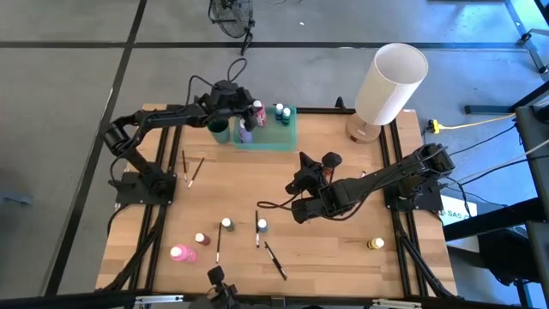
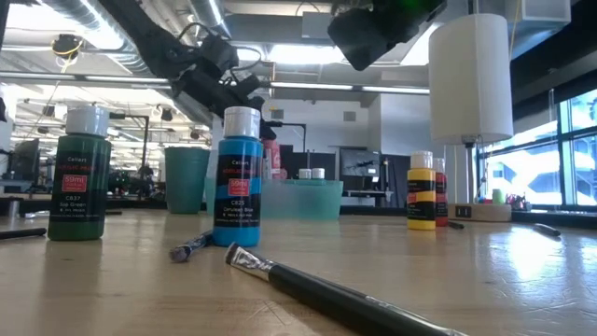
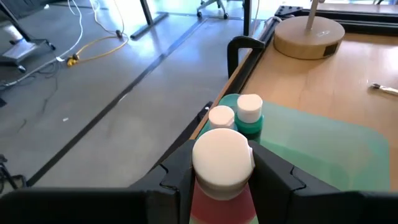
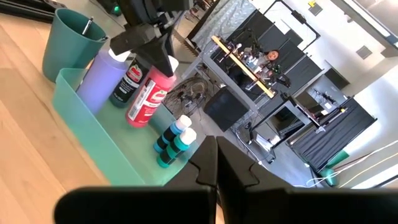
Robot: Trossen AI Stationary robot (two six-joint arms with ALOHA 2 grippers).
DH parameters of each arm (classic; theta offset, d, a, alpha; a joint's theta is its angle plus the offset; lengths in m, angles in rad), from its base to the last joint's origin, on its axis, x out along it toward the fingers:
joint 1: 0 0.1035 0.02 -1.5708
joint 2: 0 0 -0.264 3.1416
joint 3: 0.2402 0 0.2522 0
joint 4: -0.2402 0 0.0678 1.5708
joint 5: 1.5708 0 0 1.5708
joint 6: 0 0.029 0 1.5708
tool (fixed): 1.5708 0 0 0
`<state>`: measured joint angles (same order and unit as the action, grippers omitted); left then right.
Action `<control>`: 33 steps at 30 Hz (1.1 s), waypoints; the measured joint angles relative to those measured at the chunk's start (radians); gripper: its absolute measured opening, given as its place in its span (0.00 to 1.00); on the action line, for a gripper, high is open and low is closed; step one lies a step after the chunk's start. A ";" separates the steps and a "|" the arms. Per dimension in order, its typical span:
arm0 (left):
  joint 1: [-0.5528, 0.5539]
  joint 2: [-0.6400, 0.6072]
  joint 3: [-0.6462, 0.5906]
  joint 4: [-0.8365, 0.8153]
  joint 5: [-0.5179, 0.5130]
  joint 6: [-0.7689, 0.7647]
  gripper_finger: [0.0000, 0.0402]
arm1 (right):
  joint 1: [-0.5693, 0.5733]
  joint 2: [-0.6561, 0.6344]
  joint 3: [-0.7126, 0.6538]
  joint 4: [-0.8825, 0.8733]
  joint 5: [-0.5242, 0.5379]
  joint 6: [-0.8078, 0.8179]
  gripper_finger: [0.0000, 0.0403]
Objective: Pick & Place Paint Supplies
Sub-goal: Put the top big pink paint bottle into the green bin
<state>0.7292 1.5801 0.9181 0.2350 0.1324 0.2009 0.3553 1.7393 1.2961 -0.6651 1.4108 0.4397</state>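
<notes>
Left gripper over tray, jaws clamped on red bottle below white cap. Bottle likely light, rigid, slick plastic; grip body, not cap. Right gripper mid-tabletop, jaws closed, empty. More bottles, brushes near front edge.

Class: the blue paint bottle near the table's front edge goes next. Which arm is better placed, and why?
Probably the right. Its end effector hangs empty nearest the blue bottle; the left end effector is over the green tray, gripping a red bottle.
</notes>
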 joint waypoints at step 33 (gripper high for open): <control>-0.016 0.001 -0.012 0.021 -0.052 -0.042 0.28 | -0.016 0.000 0.000 0.011 0.000 0.006 0.00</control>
<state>0.7136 1.5814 0.9058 0.2555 0.0799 0.1584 0.3397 1.7393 1.2964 -0.6540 1.4109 0.4458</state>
